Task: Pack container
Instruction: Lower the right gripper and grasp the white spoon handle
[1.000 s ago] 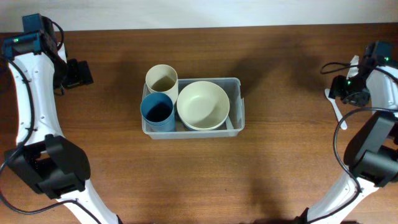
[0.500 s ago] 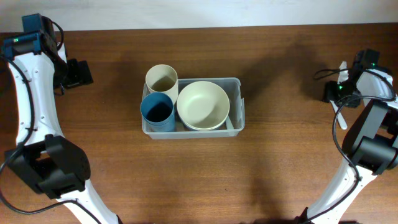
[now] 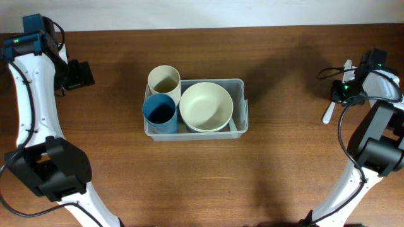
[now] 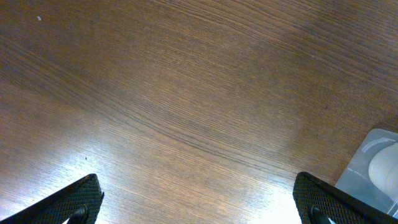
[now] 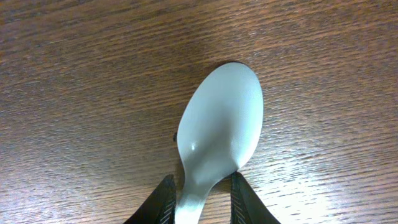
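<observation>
The clear plastic container (image 3: pixel 241 87) sits mid-table, holding a cream bowl (image 3: pixel 206 106), a blue cup (image 3: pixel 160 112) and a cream cup (image 3: pixel 164 79). A white spoon (image 5: pixel 221 124) lies low over the wood at the far right, and my right gripper (image 5: pixel 202 186) is closing on its neck just behind the bowl. In the overhead view the spoon (image 3: pixel 328 113) sticks out below and left of the right gripper (image 3: pixel 344 91). My left gripper (image 4: pixel 202 205) is open over bare wood at the far left, also seen as the left gripper (image 3: pixel 85 74) well away from the container.
A corner of the container (image 4: pixel 373 174) shows at the lower right of the left wrist view. The table's back edge runs along the top of the overhead view. Both arm bases stand at the front corners.
The right gripper's jaws have closed in on the spoon's neck. The spoon has swung slightly to the left with it. The left arm has not moved.
</observation>
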You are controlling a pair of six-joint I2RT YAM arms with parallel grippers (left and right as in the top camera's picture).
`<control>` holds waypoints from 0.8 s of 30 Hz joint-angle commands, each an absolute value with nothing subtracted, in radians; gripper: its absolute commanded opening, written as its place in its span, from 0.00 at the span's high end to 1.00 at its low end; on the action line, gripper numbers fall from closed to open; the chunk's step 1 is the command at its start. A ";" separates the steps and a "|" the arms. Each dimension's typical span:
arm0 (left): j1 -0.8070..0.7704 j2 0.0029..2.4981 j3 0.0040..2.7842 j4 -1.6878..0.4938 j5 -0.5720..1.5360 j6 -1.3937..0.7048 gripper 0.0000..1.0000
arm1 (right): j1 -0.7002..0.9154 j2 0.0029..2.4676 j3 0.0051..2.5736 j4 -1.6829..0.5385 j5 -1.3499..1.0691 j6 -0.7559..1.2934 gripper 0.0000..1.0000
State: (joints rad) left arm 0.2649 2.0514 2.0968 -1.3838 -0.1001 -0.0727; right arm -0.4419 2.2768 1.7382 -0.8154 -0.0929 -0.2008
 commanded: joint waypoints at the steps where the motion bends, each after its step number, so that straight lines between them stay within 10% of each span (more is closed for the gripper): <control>1: 0.269 2.049 2.113 -1.383 -0.090 -0.083 0.00 | -0.438 2.347 1.715 -0.846 -0.178 -0.175 0.77; 24: 0.269 2.049 2.113 -1.383 -0.090 -0.083 0.00 | -0.438 2.347 1.715 -0.882 -0.259 -0.122 0.96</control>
